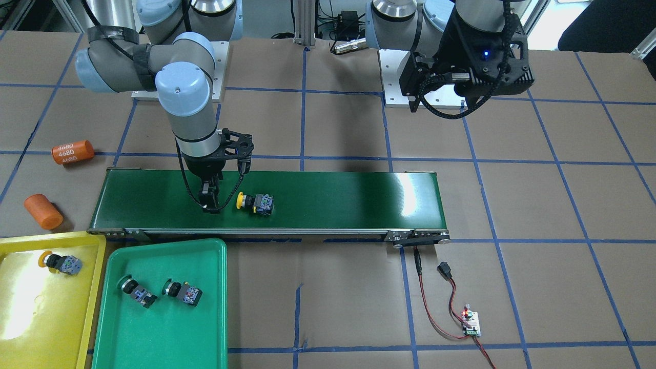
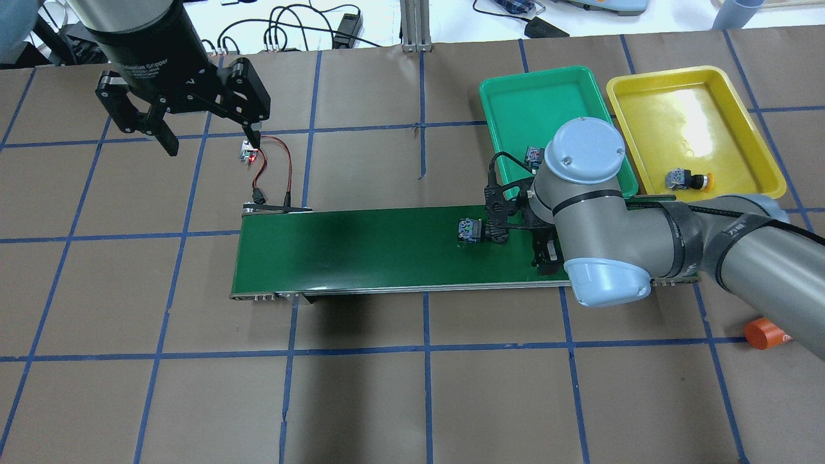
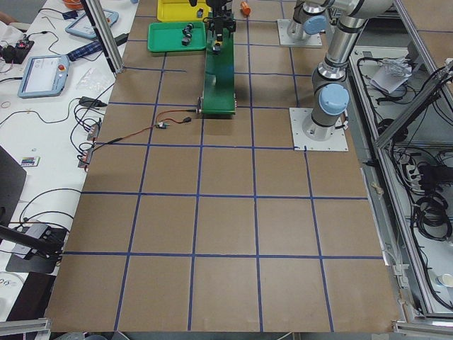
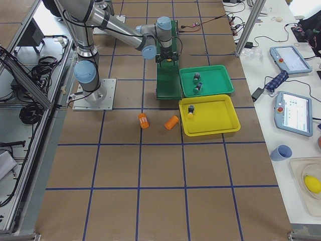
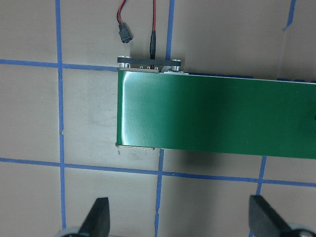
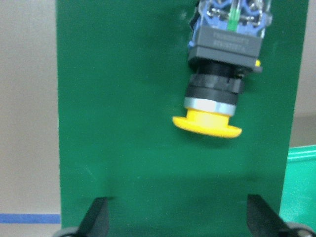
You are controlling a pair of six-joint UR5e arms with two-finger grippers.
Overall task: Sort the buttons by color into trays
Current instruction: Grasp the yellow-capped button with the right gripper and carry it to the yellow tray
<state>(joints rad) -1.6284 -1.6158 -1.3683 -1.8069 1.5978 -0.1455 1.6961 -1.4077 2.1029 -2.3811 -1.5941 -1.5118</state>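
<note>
Last pick in hand: right arm lining up on the final yellow button, nothing gripped.

Small yellow-capped push-button switch with black collar and grey-blue contact block (image 1: pixel 254 202) lies on its side on the long dark-green conveyor belt (image 1: pixel 333 195); right gripper (image 1: pixel 209 197) sits low over the belt just beside its cap end, not touching, jaws spread wide and empty; wrist view puts the button ahead of the fingers and off toward one side, not between them; left gripper (image 2: pixel 213 138) hangs wide open and empty, well apart; glossy yellow plastic tray (image 1: pixel 31 241) holds one yellow-capped button (image 1: pixel 61 262), green plastic tray (image 1: pixel 169 243) both green-capped buttons (image 1: pixel 138 293); next, I'd say: shift sideways, advance to straddle the collar, close, carry to the yellow tray.
</note>
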